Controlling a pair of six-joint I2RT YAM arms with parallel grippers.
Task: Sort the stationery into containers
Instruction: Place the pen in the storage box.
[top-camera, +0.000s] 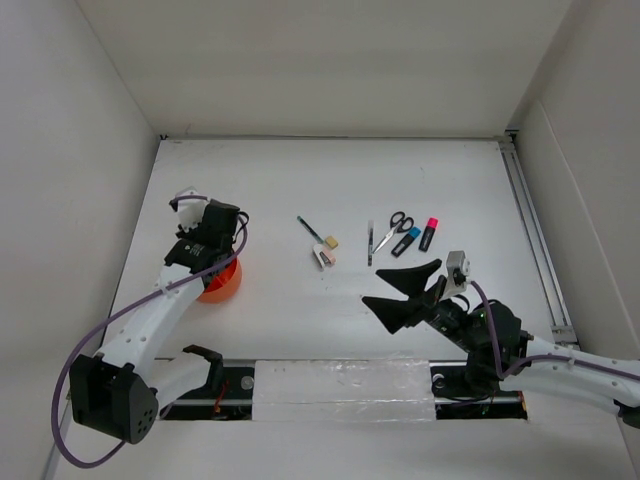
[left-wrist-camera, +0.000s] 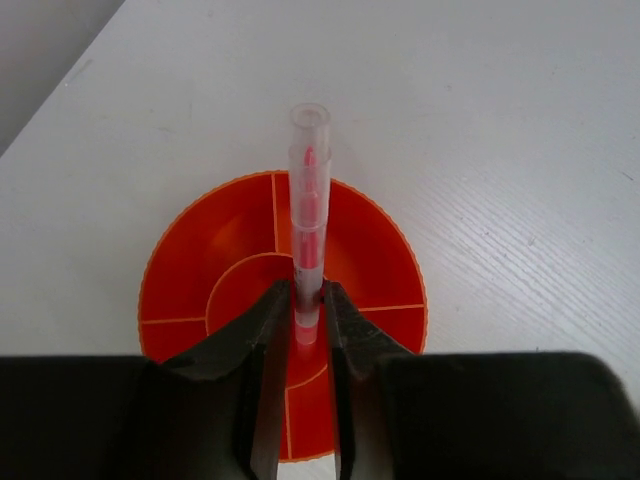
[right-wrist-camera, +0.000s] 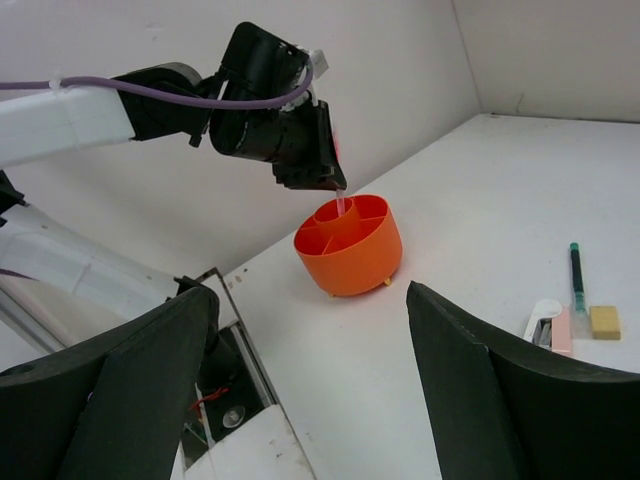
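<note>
Red pen (left-wrist-camera: 308, 200) clamped in left claw (left-wrist-camera: 305, 300) over orange cup (left-wrist-camera: 380, 260), unreleased. Right claw (top-camera: 375, 285) agape, idle. Unsorted on counter (top-camera: 300, 180): scissors (top-camera: 393, 228), highlighters (top-camera: 407, 240), pens (top-camera: 370, 243), erasers (top-camera: 331, 242).

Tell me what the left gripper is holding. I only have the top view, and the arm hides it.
Observer: A red pen. The left wrist view shows it pinched in the left gripper.
Operator: Is it over the cup?
Observer: Yes. In the right wrist view it points down from the gripper, with its lower end at the opening of the orange cup, which is split into compartments.
</note>
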